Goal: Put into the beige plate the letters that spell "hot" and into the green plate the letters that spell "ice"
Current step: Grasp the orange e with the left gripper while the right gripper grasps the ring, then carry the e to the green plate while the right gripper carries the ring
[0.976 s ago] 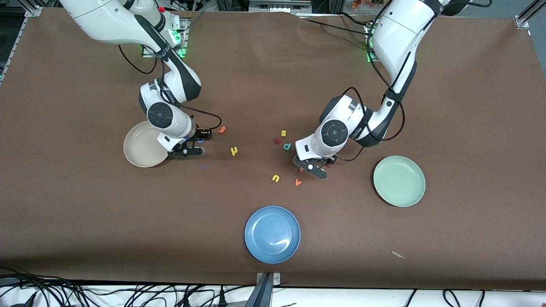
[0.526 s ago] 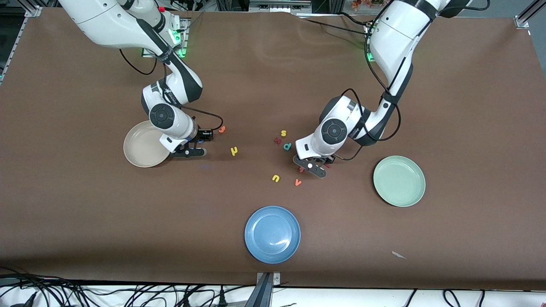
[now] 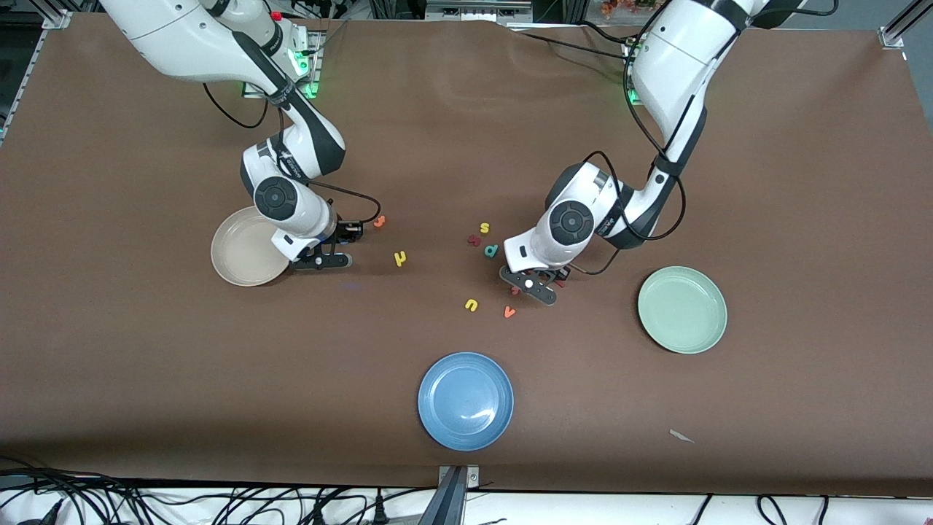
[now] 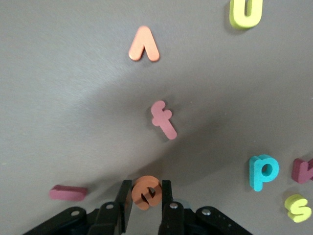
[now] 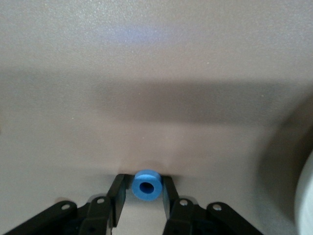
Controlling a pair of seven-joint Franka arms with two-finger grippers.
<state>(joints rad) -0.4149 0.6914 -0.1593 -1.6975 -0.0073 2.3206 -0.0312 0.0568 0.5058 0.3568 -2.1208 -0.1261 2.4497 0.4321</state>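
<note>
A blue plate [image 3: 466, 401] sits on the brown table [image 3: 146, 364], nearest the front camera. Farther from the camera lie an orange v [image 3: 509, 312] and a yellow u [image 3: 471, 305], with a red-orange f [image 4: 164, 119] just past the v. Farther still, a teal p [image 3: 491, 251] lies beside a yellow s [image 3: 484, 228].

Both arms are bent low to the table. The left gripper [image 4: 145, 205] is closed on the orange e [image 4: 145, 192] — the right gripper [image 5: 142, 200] is closing on the blue o [image 5: 147, 185].
</note>
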